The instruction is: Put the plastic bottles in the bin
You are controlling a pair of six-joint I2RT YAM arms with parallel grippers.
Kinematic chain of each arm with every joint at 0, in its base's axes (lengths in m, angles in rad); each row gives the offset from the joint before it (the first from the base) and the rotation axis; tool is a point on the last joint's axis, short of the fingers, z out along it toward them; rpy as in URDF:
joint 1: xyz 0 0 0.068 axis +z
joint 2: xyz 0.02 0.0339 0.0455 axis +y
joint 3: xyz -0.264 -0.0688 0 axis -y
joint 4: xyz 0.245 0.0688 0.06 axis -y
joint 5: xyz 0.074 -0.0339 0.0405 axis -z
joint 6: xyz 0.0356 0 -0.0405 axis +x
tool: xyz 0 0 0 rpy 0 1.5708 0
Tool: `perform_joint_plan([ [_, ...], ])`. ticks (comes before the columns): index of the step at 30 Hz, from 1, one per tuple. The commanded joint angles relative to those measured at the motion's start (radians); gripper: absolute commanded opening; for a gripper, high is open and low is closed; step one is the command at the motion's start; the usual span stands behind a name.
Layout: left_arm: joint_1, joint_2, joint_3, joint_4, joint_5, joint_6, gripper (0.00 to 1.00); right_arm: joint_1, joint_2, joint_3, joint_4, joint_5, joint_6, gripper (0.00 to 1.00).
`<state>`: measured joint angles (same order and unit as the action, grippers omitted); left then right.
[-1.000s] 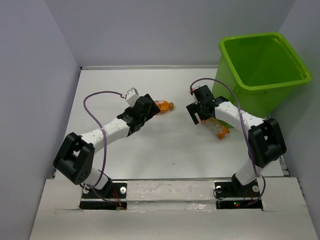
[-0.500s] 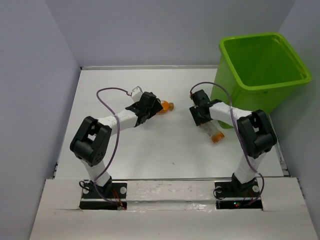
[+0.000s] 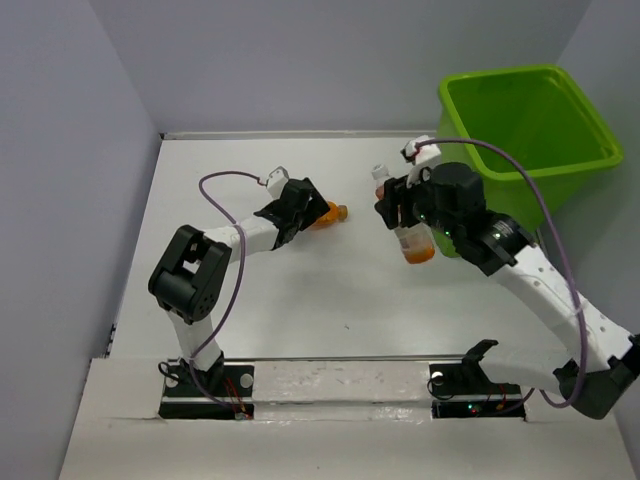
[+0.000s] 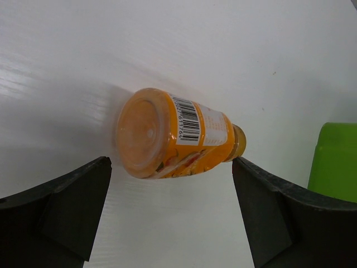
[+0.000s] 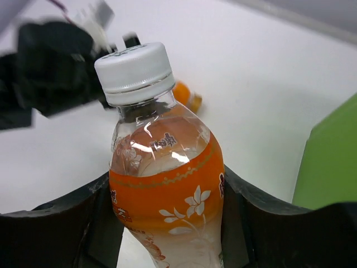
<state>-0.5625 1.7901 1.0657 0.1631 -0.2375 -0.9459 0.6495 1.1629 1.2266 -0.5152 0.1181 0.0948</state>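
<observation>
standing on three sides, pale grey walls [image 3: 70, 180] box in a flat white table [image 3: 300, 300], which is matte and shows only a few faint specks. at its near edge a white ledge [image 3: 330, 420] carries the two arm bases. toward the left of the middle, the left gripper [image 3: 308, 207] sits low over the table with its jaws spread wide. an orange bottle [image 4: 173, 134] lies on its side between them, base toward the wrist camera, with a gap on both sides. further right, the right gripper [image 3: 408, 222] is closed round the body of a second bottle [image 5: 162, 167], clear with an orange label and a white cap, held tilted above the table. the green bin [image 3: 530, 195] stands in the far right corner, just beside that bottle.
</observation>
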Motion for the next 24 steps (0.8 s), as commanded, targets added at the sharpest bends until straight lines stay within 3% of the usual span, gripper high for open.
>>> perform_joint_plan([
  [1, 0.001, -0.070, -0.027, 0.107, 0.030, 0.057, 0.99, 0.002, -0.057, 0.212, 0.007, 0.009, -0.041, 0.24],
  [6, 0.003, -0.141, -0.038, 0.134, 0.024, 0.202, 0.99, -0.040, 0.009, 0.532, 0.093, 0.404, -0.223, 0.20],
  [9, 0.003, -0.198, -0.038, 0.151, 0.032, 0.323, 0.99, -0.141, 0.085, 0.672, 0.170, 0.437, -0.285, 0.20],
  [12, 0.003, -0.228, -0.018, 0.179, 0.067, 0.462, 0.99, -0.344, 0.138, 0.728, 0.208, 0.398, -0.236, 0.20],
  [15, 0.003, -0.175, 0.080, 0.170, 0.202, 0.661, 0.99, -0.496, 0.219, 0.746, 0.222, 0.364, -0.156, 0.22],
  [16, 0.003, -0.175, 0.080, 0.145, 0.245, 0.717, 0.99, -0.523, 0.231, 0.742, 0.219, 0.348, -0.156, 0.28],
  [17, 0.003, -0.152, 0.114, 0.113, 0.295, 0.775, 0.99, -0.549, 0.241, 0.741, 0.208, 0.333, -0.144, 0.41],
  [19, 0.003, -0.080, 0.230, 0.034, 0.415, 0.911, 0.99, -0.582, 0.247, 0.731, 0.163, 0.305, -0.100, 0.88],
  [20, 0.003, -0.027, 0.316, -0.062, 0.450, 0.942, 0.99, -0.582, 0.235, 0.713, 0.150, 0.296, -0.069, 0.99],
  [24, 0.003, 0.084, 0.468, -0.252, 0.489, 1.097, 0.99, -0.582, 0.170, 0.668, 0.124, 0.215, -0.032, 1.00],
])
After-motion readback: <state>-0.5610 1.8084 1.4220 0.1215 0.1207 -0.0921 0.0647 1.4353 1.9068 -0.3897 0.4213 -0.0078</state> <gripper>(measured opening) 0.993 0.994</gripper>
